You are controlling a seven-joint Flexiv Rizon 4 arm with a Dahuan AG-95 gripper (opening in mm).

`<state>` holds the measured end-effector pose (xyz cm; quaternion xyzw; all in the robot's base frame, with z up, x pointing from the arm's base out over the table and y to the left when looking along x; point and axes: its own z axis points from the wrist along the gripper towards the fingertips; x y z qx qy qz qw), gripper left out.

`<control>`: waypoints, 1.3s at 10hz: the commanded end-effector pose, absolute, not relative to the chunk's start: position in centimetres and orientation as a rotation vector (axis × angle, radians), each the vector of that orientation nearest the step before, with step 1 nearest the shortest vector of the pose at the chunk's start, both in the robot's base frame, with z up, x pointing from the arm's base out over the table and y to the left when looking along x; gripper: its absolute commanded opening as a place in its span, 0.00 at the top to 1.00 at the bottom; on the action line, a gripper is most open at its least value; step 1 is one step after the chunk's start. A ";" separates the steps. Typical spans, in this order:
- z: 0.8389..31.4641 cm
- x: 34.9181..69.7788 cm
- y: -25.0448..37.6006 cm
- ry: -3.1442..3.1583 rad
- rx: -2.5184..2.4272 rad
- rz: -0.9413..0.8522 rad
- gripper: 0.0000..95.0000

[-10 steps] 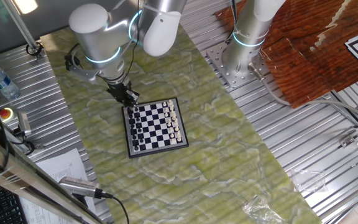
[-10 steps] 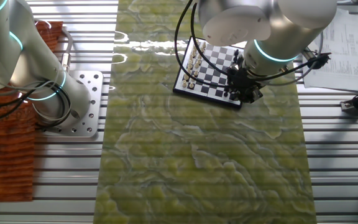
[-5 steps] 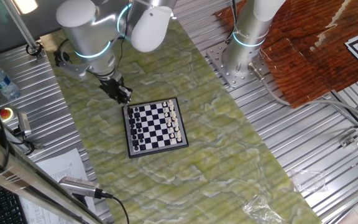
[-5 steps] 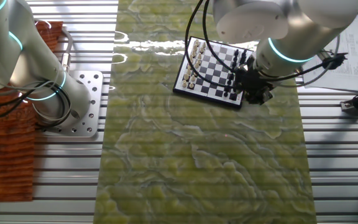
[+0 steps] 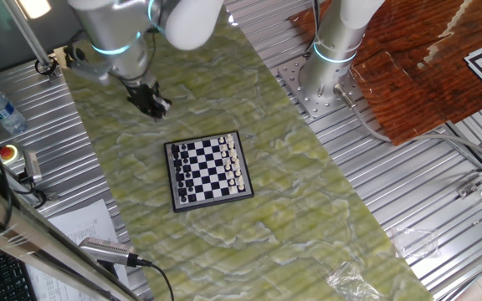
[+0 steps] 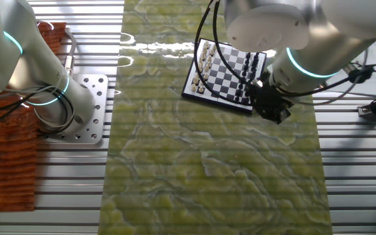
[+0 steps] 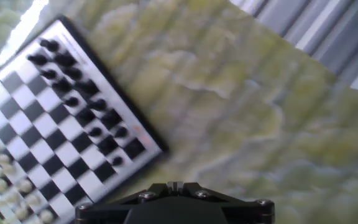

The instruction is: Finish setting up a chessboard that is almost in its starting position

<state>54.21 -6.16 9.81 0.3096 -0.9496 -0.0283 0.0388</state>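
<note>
The small square chessboard of black and white checks with a dark rim lies flat near the middle of the green marbled tabletop, turned at a slight angle, though both rows of pieces can be reached from above. The tiny black pieces line one side and the tiny white pieces the opposite side, which suits a board close to its starting layout; whether every square is correctly filled is too small to tell. The black two-finger claw hangs above bare tabletop toward the far left edge, well apart from the board and off its black-piece side, so nothing on the board is touched. Its jaws are closed, with no piece visible between them: both fixed views show only a dark lump, and the hand view shows the claw's fingers together, with the board's corner off to one side.
</note>
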 end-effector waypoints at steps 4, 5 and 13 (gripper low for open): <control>13.1 52.9 -11.5 -3.039 0.252 0.021 1.00; 13.6 52.8 -11.9 -3.063 0.124 0.002 1.00; 15.3 52.1 -13.4 -3.136 -0.025 -0.141 1.00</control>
